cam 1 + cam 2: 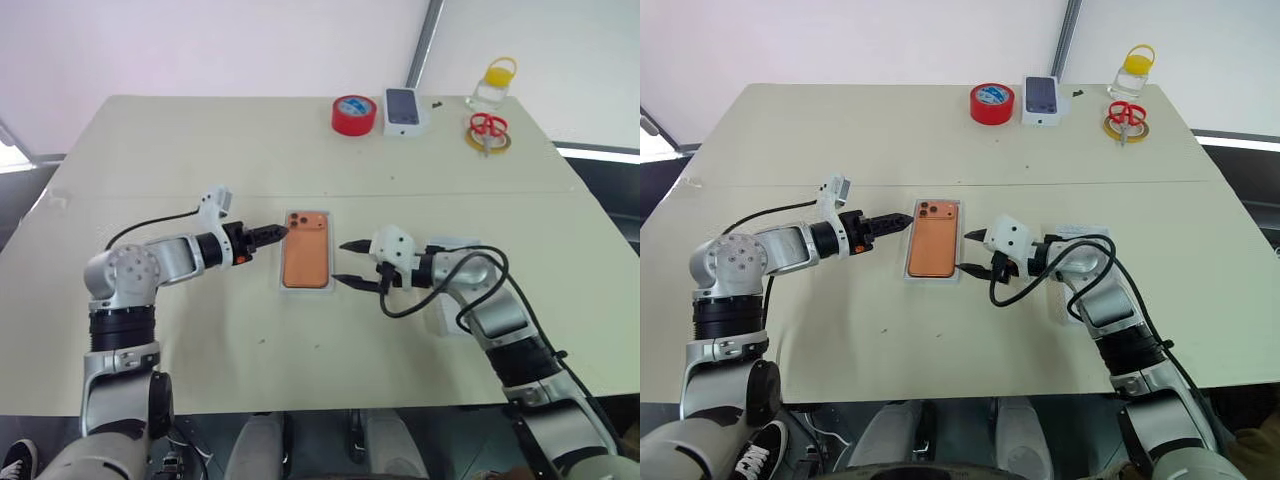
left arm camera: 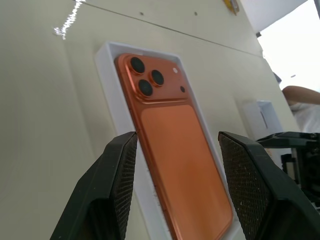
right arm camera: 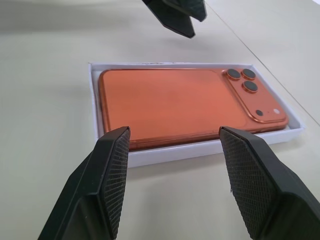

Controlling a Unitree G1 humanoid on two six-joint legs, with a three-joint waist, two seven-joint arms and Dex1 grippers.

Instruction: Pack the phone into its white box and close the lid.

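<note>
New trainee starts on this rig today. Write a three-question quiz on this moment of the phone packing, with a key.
1. True or false: the orange phone lies camera side up inside the white box tray.
2. Which gripper has its fingers apart: A) the left gripper alone, B) the right gripper alone, C) both?
3. Fill in: at the far edge of the table, the red tape roll sits beside a small white box printed with a dark ____.

Key:
1. True; the three lenses face up.
2. C; each is open on its own side of the tray, holding nothing.
3. phone.
</note>
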